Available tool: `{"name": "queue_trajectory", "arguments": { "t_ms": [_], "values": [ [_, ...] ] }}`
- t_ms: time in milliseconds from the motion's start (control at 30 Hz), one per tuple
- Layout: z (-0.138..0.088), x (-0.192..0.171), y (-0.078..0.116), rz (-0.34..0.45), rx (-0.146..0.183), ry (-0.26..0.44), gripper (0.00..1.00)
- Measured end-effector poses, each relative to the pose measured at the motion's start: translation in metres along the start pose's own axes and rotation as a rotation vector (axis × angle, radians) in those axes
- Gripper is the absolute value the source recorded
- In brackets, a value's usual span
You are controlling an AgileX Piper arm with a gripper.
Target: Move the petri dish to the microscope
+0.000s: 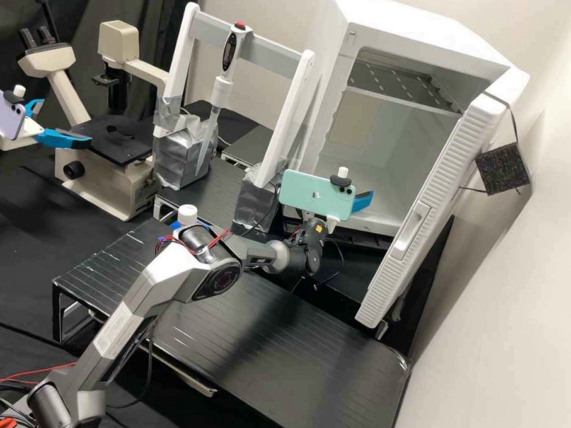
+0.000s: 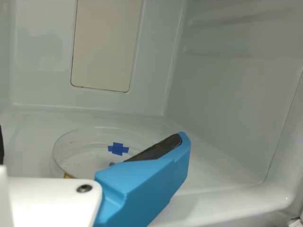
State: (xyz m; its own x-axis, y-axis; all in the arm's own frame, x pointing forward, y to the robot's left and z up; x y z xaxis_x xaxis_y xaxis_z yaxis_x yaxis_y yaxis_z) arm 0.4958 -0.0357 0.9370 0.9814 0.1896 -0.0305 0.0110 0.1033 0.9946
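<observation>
Grey arm [image 1: 129, 318] slants upward, elbow bent, gripper [image 1: 362, 202] at white cabinet [image 1: 441, 27].

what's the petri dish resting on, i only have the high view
Observer: In the wrist view the petri dish sits on the floor of the white chamber.

Operator: ok any mark i can aim by

Observer: Yes, a blue cross shows within the dish's outline. I can't tell whether it is on the dish or under it.

Operator: any other colour on it or round it

Observer: A small yellow patch shows at its rim, on the opposite side of the dish from the tan panel in the chamber's wall.
</observation>
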Motion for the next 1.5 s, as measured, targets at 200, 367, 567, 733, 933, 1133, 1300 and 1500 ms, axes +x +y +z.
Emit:
{"name": "queue_trajectory", "arguments": {
  "t_ms": [200,367,567,733,933,1133,1300,1500],
  "values": [
    [0.001,0.000,-0.001,-0.002,0.001,-0.003,0.00],
    [0.001,0.000,0.000,0.002,0.003,-0.005,0.00],
    [0.005,0.000,-0.003,-0.002,0.011,-0.012,0.00],
    [0.009,0.000,-0.005,-0.004,0.013,-0.018,0.00],
    [0.010,-0.001,-0.003,-0.001,0.013,-0.021,0.00],
    [0.010,-0.001,-0.003,-0.001,0.013,-0.021,0.00],
    [0.010,-0.001,-0.003,-0.001,0.013,-0.021,0.00],
    [0.010,-0.001,-0.003,-0.001,0.013,-0.021,1.00]
  ]
}}
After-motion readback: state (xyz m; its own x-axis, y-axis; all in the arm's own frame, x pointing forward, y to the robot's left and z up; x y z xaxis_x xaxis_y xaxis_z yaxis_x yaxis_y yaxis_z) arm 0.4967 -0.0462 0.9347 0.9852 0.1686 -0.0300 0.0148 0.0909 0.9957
